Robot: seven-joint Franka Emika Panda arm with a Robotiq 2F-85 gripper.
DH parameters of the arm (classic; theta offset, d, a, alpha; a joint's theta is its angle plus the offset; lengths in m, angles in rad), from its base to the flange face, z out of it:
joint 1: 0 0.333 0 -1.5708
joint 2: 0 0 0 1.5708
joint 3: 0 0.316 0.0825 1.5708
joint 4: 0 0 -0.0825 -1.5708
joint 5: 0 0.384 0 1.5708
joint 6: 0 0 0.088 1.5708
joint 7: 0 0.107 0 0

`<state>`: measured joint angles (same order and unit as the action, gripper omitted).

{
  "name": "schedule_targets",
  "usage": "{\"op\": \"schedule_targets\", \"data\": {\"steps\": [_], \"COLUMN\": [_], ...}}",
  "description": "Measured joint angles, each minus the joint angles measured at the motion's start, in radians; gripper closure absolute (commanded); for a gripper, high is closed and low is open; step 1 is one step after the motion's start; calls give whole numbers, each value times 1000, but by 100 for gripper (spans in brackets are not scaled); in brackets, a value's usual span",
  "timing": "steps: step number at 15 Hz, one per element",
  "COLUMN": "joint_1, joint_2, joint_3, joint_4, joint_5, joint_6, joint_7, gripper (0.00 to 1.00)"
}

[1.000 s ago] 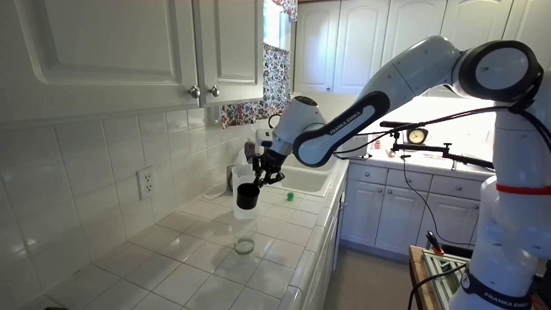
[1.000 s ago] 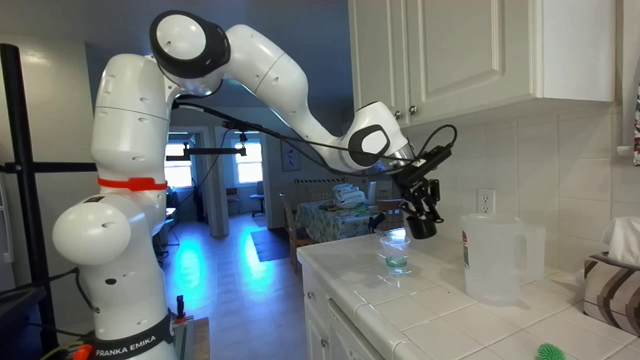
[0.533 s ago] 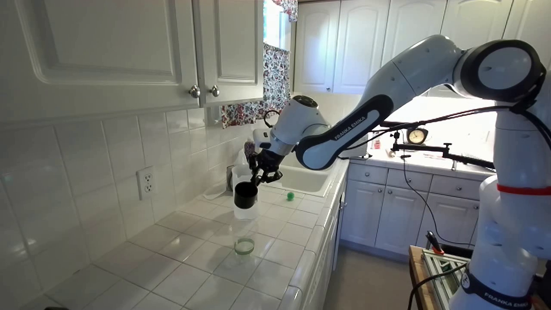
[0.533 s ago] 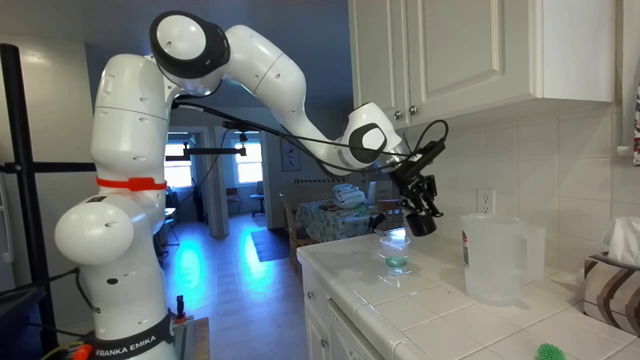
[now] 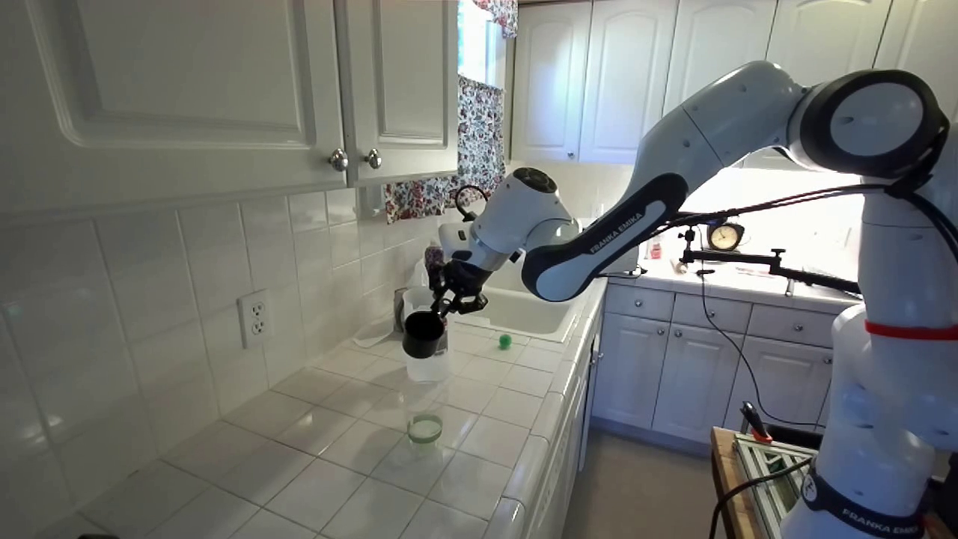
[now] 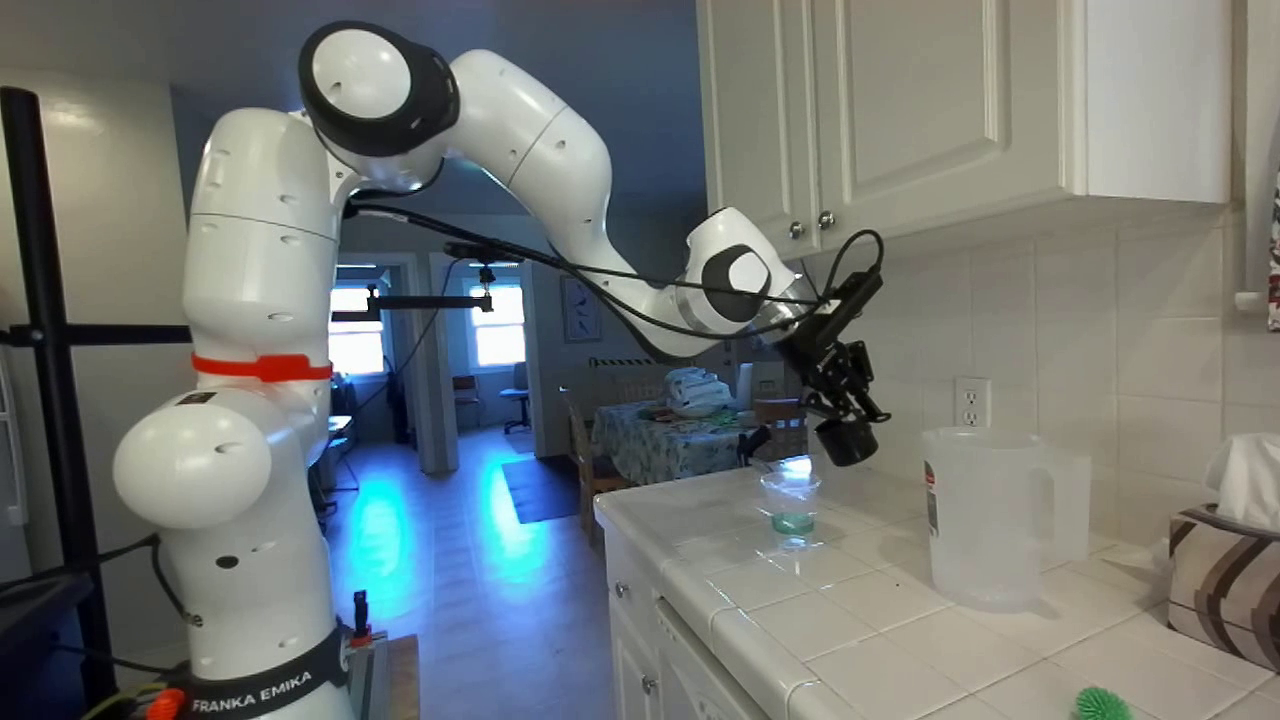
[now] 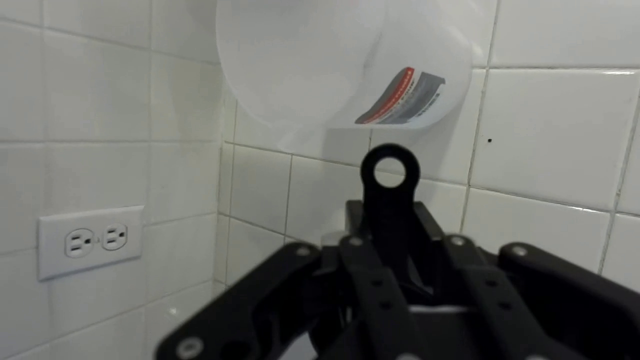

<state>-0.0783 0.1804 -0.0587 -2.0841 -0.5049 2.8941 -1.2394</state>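
Gripper closed on its handle, we hold a black cup above the counter, near a translucent pitcher.

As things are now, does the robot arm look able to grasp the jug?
Probably not: its pincer is shut on the handle of the black cup, which likely must be set down first. The jug itself looks unobstructed.

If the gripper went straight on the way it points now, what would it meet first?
The gripper and the black cup it holds would likely meet the tiled countertop first; the pitcher seems just off that line, though depth is unclear.
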Motion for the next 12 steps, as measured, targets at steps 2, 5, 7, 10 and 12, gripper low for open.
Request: {"op": "schedule_targets", "data": {"steps": [2,5,7,10,12], "joint_1": [6,18,30,52,64], "joint_2": [-1,-4,-7,-15,-22], "joint_3": [-2,-7,-17,-41,-56], "joint_4": [0,0,-1,-1,0], "joint_5": [-39,-116,-184,-314,-401], "joint_6": [16,35,50,63,65], "joint_7": [16,51,92,179,242], "gripper": [94,94,94,94,94]}}
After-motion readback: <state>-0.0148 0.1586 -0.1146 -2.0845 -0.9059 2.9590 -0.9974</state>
